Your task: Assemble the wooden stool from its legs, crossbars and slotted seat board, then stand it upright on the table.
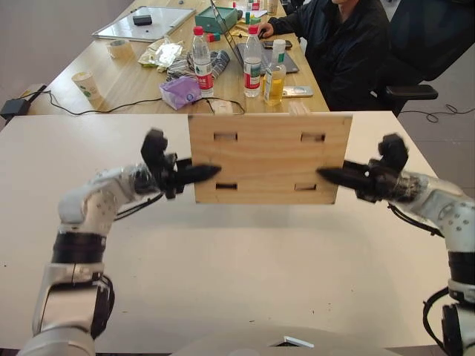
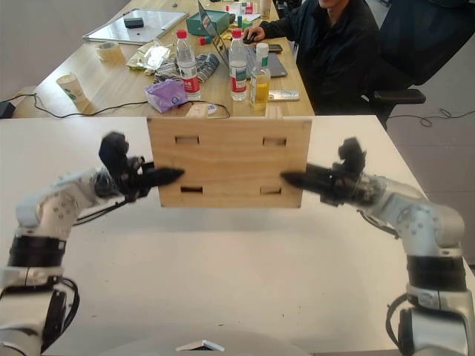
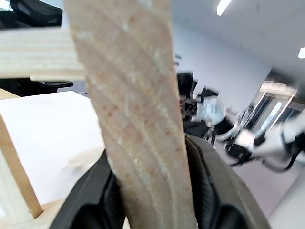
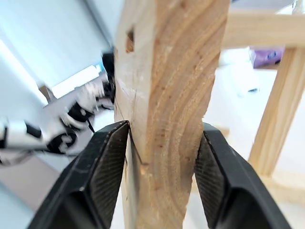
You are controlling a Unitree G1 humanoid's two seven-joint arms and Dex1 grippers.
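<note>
Wooden seat board [image 1: 269,159] held up near the table's [image 1: 223,282] far edge, clamped at its left side by the left gripper [image 1: 211,172] and at its right by the right gripper [image 1: 326,175]; liable to twist or slip from such narrow holds, jarring the legs [image 4: 276,119] loose.

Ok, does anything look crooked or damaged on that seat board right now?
Nothing stands out. The seat board is held tilted up, clamped at its side edges by the left gripper and the right gripper; no cracks show.
</note>
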